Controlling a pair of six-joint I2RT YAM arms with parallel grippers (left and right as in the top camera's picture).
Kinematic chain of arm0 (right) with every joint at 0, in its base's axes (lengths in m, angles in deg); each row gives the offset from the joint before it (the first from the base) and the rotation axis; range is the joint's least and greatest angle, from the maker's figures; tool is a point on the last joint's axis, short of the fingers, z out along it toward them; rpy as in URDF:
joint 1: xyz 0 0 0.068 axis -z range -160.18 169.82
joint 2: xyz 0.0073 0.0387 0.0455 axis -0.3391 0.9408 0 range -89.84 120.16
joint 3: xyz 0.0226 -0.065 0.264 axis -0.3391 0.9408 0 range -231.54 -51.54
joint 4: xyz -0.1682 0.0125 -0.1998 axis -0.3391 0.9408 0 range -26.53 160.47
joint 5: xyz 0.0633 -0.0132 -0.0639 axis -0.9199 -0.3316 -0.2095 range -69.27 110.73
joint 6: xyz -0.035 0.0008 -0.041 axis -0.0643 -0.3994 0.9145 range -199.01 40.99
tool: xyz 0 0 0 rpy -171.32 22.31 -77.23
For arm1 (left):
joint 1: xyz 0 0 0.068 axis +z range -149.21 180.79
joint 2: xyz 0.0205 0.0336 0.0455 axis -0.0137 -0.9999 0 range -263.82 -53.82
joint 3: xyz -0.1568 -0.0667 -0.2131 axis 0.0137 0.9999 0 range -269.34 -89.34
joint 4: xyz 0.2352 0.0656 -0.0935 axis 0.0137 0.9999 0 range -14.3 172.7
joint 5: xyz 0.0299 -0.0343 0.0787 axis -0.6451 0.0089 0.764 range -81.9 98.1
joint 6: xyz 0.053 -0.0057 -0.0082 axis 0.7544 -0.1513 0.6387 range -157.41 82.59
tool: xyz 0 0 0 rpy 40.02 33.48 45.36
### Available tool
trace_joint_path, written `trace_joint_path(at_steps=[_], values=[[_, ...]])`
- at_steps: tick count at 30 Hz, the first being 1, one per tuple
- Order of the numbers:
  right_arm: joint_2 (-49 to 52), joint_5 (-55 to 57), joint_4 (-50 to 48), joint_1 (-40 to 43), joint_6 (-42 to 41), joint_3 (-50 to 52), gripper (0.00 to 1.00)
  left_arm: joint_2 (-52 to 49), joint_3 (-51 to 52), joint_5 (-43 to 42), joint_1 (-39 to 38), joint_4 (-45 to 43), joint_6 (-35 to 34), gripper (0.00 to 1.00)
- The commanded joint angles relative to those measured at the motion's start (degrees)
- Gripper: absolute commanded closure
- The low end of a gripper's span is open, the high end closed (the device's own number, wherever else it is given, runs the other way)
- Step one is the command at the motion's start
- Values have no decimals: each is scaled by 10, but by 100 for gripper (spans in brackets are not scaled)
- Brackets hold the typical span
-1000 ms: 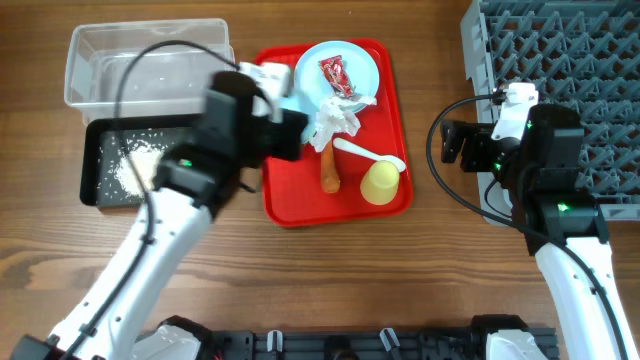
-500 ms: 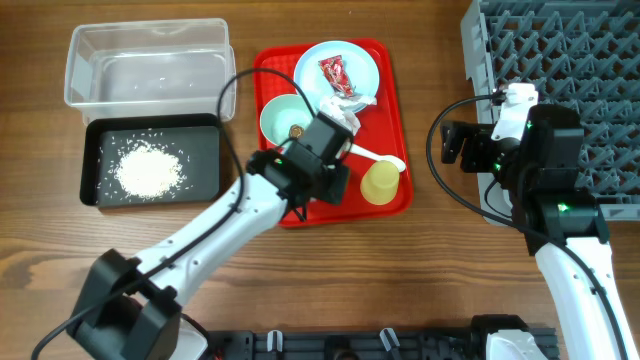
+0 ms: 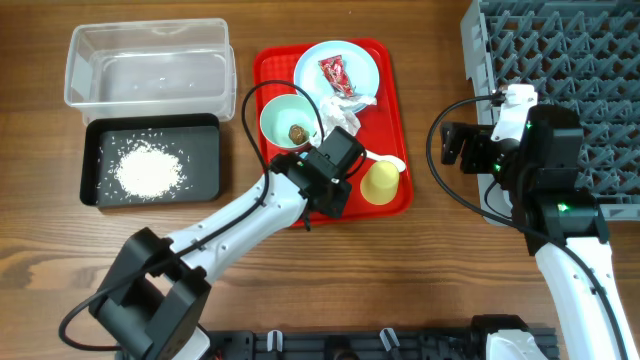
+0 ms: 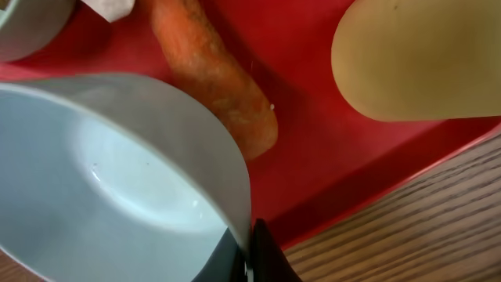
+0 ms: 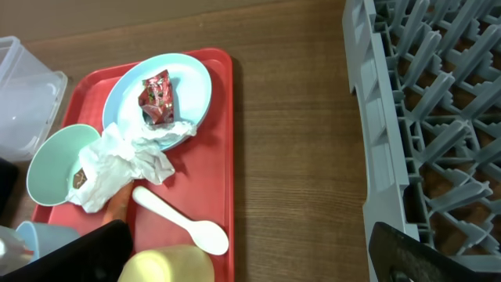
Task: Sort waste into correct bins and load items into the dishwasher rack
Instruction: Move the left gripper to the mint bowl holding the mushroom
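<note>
White rice grains (image 3: 147,165) lie in the shallow black tray (image 3: 92,160) at the tabletop's left. The clear plastic tub (image 3: 80,60) and grey lattice dishwasher rack (image 3: 560,60) look empty. The left hand (image 4: 250,247) is clamped on the light blue cup's (image 4: 117,172) rim over the red serving tray (image 3: 270,200). The right hand (image 3: 447,143) hangs with fingers apart beside the rack. Left to handle: red wrapper (image 3: 335,72), white tissue (image 3: 335,112), orange carrot piece (image 4: 219,78), brown lump (image 3: 297,132), pale blue plate (image 3: 310,75), green bowl (image 3: 275,115), yellow cup (image 3: 380,182), white spoon (image 3: 385,158).

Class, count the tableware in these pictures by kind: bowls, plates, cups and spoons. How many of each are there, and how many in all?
Bowls: 1 (pale green bowl)
Plates: 1 (pale blue plate)
Cups: 2 (yellow cup, light blue cup)
Spoons: 1 (white spoon)
Total: 5
</note>
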Motion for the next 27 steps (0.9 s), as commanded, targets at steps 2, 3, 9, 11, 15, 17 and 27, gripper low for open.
trace_joint_path(at_steps=[2, 3, 9, 11, 15, 17, 27], values=[[4, 10, 1, -4, 6, -16, 0, -17, -2, 14, -1, 4, -2, 87], [4, 10, 2, -4, 6, -16, 0, -17, -2, 14, -1, 6, -2, 85], [4, 10, 2, -4, 6, -16, 0, -17, -2, 14, -1, 34, -2, 83], [4, 10, 2, -4, 6, -16, 0, -15, -2, 14, 0, 51, -2, 86], [4, 10, 2, -4, 6, -16, 0, -9, -2, 15, 0, 76, -2, 89], [4, 10, 2, -4, 6, -16, 0, -5, -2, 21, 0, 82, -2, 91], [4, 10, 2, -4, 5, -16, 0, 11, -2, 55, 0, 74, -2, 35]])
